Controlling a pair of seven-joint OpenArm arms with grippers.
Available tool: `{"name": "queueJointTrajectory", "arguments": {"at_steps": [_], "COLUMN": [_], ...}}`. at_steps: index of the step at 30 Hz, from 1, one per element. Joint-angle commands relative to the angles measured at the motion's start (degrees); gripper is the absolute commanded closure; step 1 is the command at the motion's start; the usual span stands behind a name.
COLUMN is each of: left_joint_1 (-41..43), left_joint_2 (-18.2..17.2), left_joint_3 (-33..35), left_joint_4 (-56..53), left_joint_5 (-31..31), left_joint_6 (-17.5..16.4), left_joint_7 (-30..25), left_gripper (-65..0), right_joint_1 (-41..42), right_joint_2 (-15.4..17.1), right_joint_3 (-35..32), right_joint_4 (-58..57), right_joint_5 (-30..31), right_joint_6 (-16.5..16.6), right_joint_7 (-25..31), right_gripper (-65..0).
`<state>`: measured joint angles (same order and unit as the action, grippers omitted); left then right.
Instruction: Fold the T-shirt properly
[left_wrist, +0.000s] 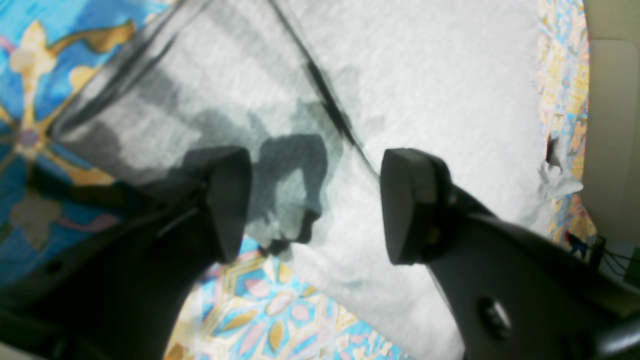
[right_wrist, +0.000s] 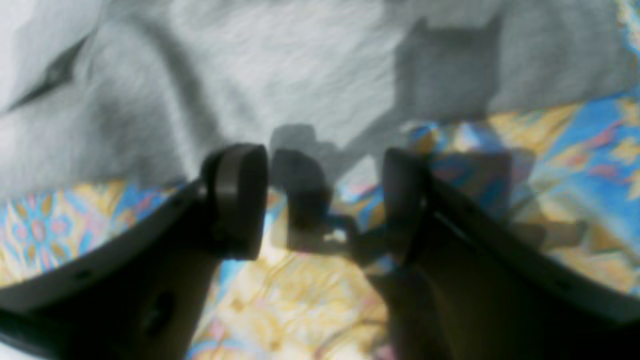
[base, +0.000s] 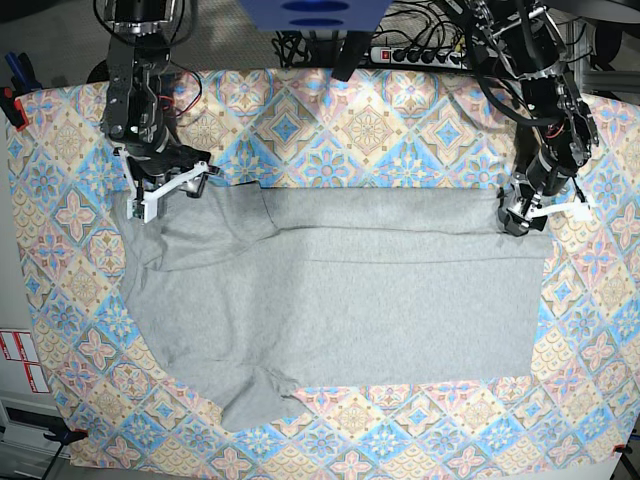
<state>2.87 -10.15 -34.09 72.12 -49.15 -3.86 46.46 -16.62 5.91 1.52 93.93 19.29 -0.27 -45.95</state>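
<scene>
Left wrist view: left end effector, jaws spread, over the large light heather-grey cotton T-shirt. Right wrist view: right end effector, jaws spread, at the shirt's edge. Base view: shirt flat across the pastel diamond-patterned tablecloth.

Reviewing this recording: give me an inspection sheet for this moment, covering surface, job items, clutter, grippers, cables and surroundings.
Surface: tablecloth with pastel diamond pattern covers the table, lying flat.
Job items: grey T-shirt spread wide, plain side up; far edge folded over along a crease; one sleeve sticks out at the near edge.
Clutter: nothing seen on the cloth besides the shirt.
Grippers: left gripper open, over the shirt's far edge, holding nothing; right gripper open, at the shirt's edge, holding nothing.
Cables: wires and a power strip behind the table's far edge.
Surroundings: clamps at table edges; red-and-white labels on the base view's left side.
</scene>
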Motion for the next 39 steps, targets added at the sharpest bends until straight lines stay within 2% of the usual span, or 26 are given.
{"name": "queueJointTrajectory", "arguments": {"at_steps": [1,8,12,18,21,24,29,34,39], "left_joint_1": [-0.63,-0.63,-0.63,-0.72,-0.72,-0.72,-0.63,-0.63,-0.63], "left_joint_2": [-0.7,-0.7,-0.7,-0.7,-0.7,-0.7,-0.7,-0.7,-0.7], "left_joint_3": [-0.07,-0.07,-0.07,-0.07,-0.07,-0.07,-0.07,-0.07,-0.07], "left_joint_4": [0.89,0.89,0.89,0.89,0.89,0.89,0.89,0.89,0.89], "left_joint_5": [-0.74,-0.74,-0.74,-0.74,-0.74,-0.74,-0.74,-0.74,-0.74], "left_joint_6": [-0.49,-0.49,-0.49,-0.49,-0.49,-0.49,-0.49,-0.49,-0.49], "left_joint_7": [-0.61,-0.61,-0.52,-0.52,-0.52,-0.52,-0.52,-0.52,-0.52], "left_gripper": [-39.7,-39.7,-39.7,-39.7,-39.7,-39.7,-39.7,-39.7,-39.7], "right_joint_1": [-0.3,-1.97,-1.71,-0.56,-0.56,0.05,1.9,2.78,2.86], "right_joint_2": [0.37,0.55,0.55,0.99,0.99,0.99,0.99,1.87,2.22], "right_joint_3": [-0.77,-3.58,-4.11,-12.11,-15.45,-16.6,-16.68,-16.6,-16.33], "right_joint_4": [1.67,3.61,3.7,2.99,1.85,-0.61,-4.39,-5.18,-5.18], "right_joint_5": [0.27,-0.52,-6.94,-20.12,-26.19,-29.18,-29.53,-29.62,-29.62], "right_joint_6": [0.23,0.23,0.23,0.23,0.23,0.23,0.23,0.23,0.32], "right_joint_7": [0.46,0.46,0.46,0.72,3.18,4.94,6.53,7.4,7.49], "right_gripper": [-35.3,-35.3,-35.3,-35.3,-35.3,-35.3,-35.2,-26.5,-10.8]}}
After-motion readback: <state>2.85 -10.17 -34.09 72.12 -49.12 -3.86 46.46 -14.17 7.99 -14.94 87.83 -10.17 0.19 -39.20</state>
